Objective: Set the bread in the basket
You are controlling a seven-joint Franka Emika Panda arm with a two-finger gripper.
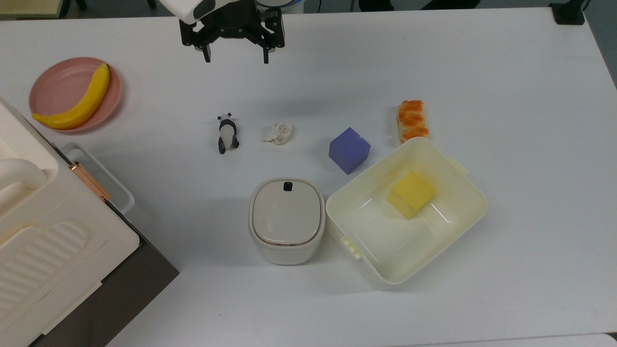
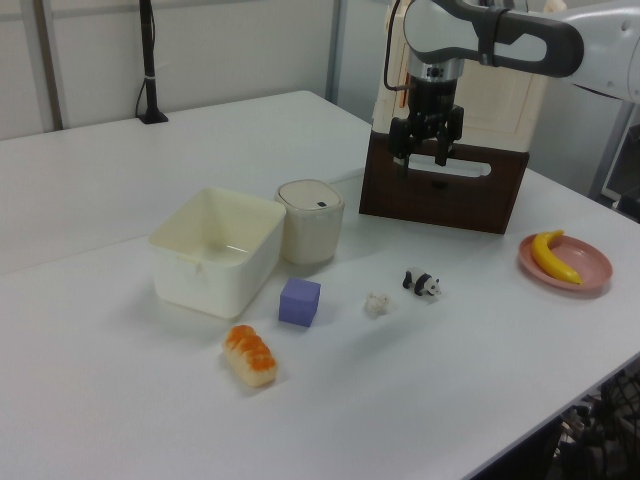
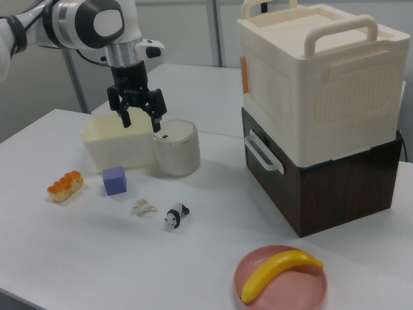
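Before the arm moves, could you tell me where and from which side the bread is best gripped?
Probably from straight above, across the middle of the bread, fingers on its two long pale sides. It lies flat on the table, one end close to the basket rim, so its ends are less free. The gripper is open.

We see a broad white counter (image 1: 506, 72) under even light. In the left view, pale wall panels (image 2: 240, 45) stand behind it, with a black pole on a base (image 2: 150, 70) at the far edge. In the right view, a grey upright (image 3: 76, 81) rises behind.
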